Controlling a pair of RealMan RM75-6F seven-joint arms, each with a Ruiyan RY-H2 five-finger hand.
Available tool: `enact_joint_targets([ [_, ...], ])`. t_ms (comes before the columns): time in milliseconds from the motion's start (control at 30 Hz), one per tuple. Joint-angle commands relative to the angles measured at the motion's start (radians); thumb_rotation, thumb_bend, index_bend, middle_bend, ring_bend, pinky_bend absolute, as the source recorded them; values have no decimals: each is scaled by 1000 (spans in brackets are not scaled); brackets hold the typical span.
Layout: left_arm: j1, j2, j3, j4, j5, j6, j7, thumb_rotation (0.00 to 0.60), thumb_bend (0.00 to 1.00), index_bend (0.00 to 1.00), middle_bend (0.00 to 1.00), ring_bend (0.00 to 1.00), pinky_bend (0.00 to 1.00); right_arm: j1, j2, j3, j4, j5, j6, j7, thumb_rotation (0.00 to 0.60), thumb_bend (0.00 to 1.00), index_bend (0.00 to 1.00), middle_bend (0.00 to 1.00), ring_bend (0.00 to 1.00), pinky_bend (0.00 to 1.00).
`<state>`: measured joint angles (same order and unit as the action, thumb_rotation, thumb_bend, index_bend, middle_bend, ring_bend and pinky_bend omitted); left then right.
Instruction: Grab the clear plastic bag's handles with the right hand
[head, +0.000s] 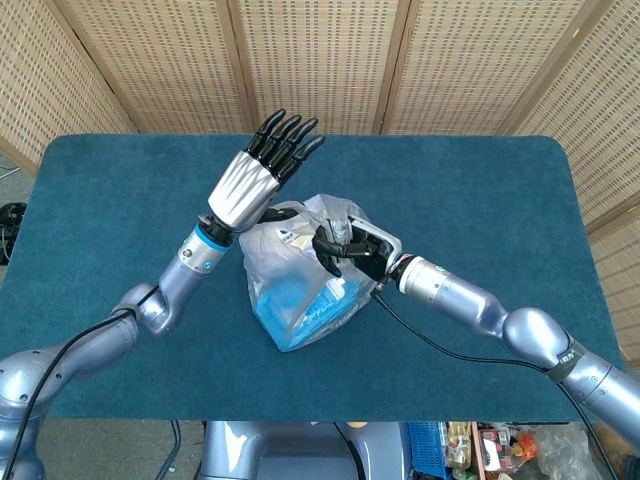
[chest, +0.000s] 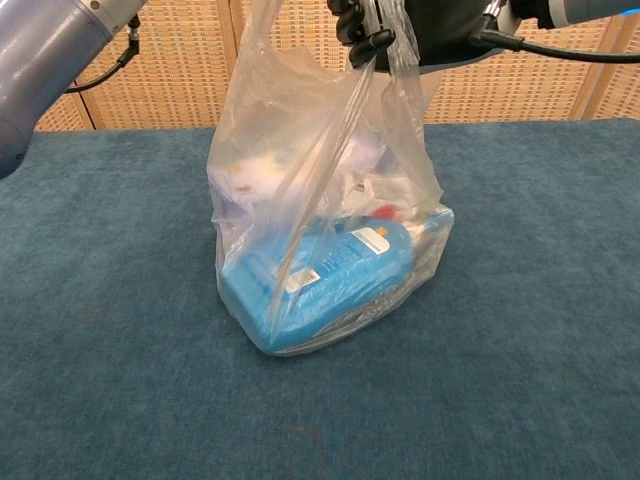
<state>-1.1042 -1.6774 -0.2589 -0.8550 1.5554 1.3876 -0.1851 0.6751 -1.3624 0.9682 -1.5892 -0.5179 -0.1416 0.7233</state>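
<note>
1. The clear plastic bag (chest: 320, 200) stands upright near the middle of the blue table (head: 120, 200), its long axis running from its base on the cloth up to the gathered top.
2. Its handles (chest: 385, 35) point straight up and are drawn together into a narrow bunch above the body of the bag.
3. The right hand (head: 345, 245) grips those handles from the right side; its dark fingers (chest: 365, 45) curl around the plastic at the top edge of the chest view.
4. The film hangs taut from the grip down to the bag's lower corners, so the bag's walls slope outward toward the base.
5. Inside, a blue package (chest: 330, 275) lies along the bottom, tilted, its long side running from lower left to upper right in the chest view.
6. White crumpled items (chest: 355, 185) sit above the blue package; what they are is not clear.
7. The left hand (head: 255, 175) is raised just left of the bag's top, fingers straight and apart, pointing up and away, holding nothing.
8. A woven screen (head: 320, 60) stands behind the table.
</note>
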Motion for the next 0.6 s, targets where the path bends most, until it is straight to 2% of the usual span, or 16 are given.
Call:
enact_joint_targets([
  [33, 24, 44, 28, -35, 15, -15, -23, 600, 0, 0, 0, 0, 0, 8, 10, -12, -10, 4, 20, 9, 600, 603, 668, 715, 675, 788],
  [267, 75, 137, 62, -105, 33, -11, -75, 600, 0, 0, 0, 0, 0, 35, 33, -55, -37, 8, 91, 31, 600, 594, 668, 715, 676, 792],
  [400, 127, 211, 77, -160, 23, 1, -83, 600, 0, 0, 0, 0, 0, 58, 46, -78, -57, 11, 153, 45, 600, 521, 665, 715, 676, 799],
  [467, 177, 288, 95, -234, -11, -31, -57, 600, 0, 0, 0, 0, 0, 79, 53, -93, -70, 16, 212, 53, 600, 476, 659, 715, 676, 800],
  [533, 249, 410, 118, -378, -75, -81, -37, 600, 0, 0, 0, 0, 0, 115, 55, -116, -90, 36, 329, 62, 600, 459, 651, 715, 676, 800],
  [600, 290, 479, 122, -475, -113, -94, -19, 600, 0, 0, 0, 0, 0, 143, 65, -143, -110, 63, 398, 69, 600, 449, 650, 715, 675, 802],
])
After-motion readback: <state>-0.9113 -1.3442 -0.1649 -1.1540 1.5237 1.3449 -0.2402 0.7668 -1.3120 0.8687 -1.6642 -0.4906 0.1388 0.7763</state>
